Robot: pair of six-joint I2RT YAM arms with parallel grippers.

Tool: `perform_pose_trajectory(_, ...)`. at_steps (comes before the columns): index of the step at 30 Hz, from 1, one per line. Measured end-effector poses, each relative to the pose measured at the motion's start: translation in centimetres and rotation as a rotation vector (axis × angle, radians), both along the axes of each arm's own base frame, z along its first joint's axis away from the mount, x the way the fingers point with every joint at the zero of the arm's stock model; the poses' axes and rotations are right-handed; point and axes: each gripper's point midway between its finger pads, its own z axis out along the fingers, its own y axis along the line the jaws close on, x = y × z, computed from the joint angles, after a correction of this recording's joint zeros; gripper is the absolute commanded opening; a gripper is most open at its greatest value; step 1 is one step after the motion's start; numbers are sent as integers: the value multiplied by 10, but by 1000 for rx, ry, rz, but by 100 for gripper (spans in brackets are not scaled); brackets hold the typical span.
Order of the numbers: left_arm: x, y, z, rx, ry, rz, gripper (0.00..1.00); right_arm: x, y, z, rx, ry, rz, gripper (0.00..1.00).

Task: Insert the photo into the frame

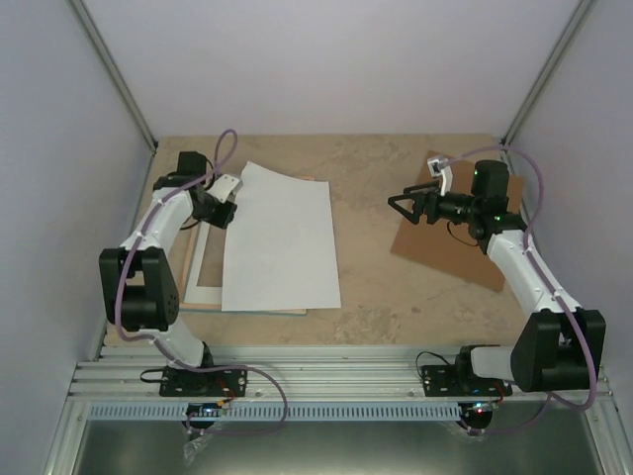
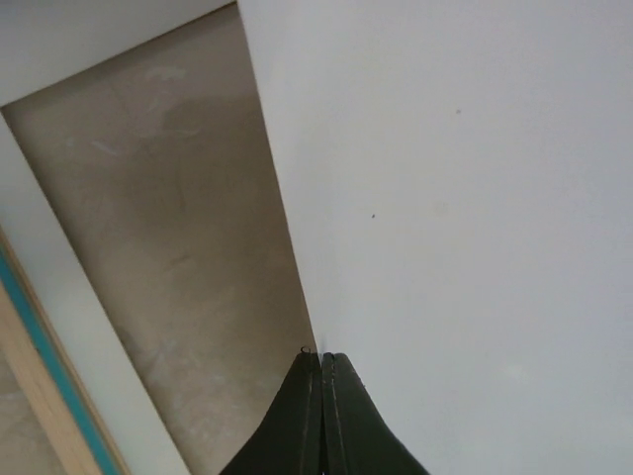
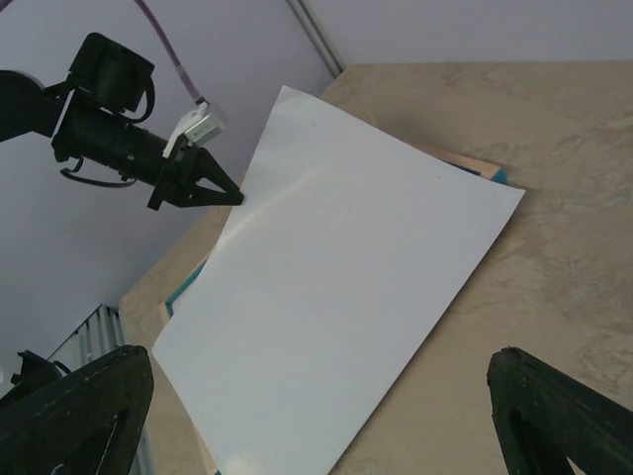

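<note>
Count: one photo (image 1: 279, 237), one frame (image 2: 35, 351), one mat (image 1: 203, 290), one board (image 1: 445, 252). Photo lies white back up over frame and mat at counter (image 1: 366, 282) 9 o'clock. Left gripper (image 1: 233, 206) pinches photo's 9 o'clock edge. Right gripper (image 1: 398, 208), spread, hangs over board at 3 o'clock.

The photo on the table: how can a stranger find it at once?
Look at the left half of the table. The photo is the top sheet there, blank white side up, its left edge pinched by the left gripper. Unlike the white mat beneath, it has no window.
</note>
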Motion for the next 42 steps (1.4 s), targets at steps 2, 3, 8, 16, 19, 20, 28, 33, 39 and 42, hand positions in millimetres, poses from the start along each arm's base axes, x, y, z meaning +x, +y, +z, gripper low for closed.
perform_pose_trajectory(2,8,6,-5,21,1,-2,0,0,0,-1,-3,-1,-1,93)
perform_pose_trajectory(3,11,10,-6,31,0,1,0,1,0,-1,-4,-2,-1,93)
perform_pose_trajectory(8,30,33,-8,82,-14,13,0,2,1,-3,-13,-4,-2,93)
perform_pose_trajectory(16,38,59,-18,143,-6,34,0,4,1,-7,-19,1,-4,93)
perform_pose_trajectory(19,40,67,-22,163,-5,45,0,4,1,-7,-19,2,-4,93)
perform_pose_trajectory(20,41,70,-23,171,-4,49,0,4,1,-7,-19,1,-4,93)
perform_pose_trajectory(28,44,89,-26,202,-11,92,0,4,1,-8,-19,2,-4,93)
perform_pose_trajectory(33,44,90,-29,192,0,102,0,4,1,-8,-19,2,-4,93)
perform_pose_trajectory(39,41,80,-39,128,36,103,0,4,1,-8,-19,2,-4,93)
perform_pose_trajectory(42,39,76,-45,102,61,108,0,4,1,-8,-20,1,-4,93)
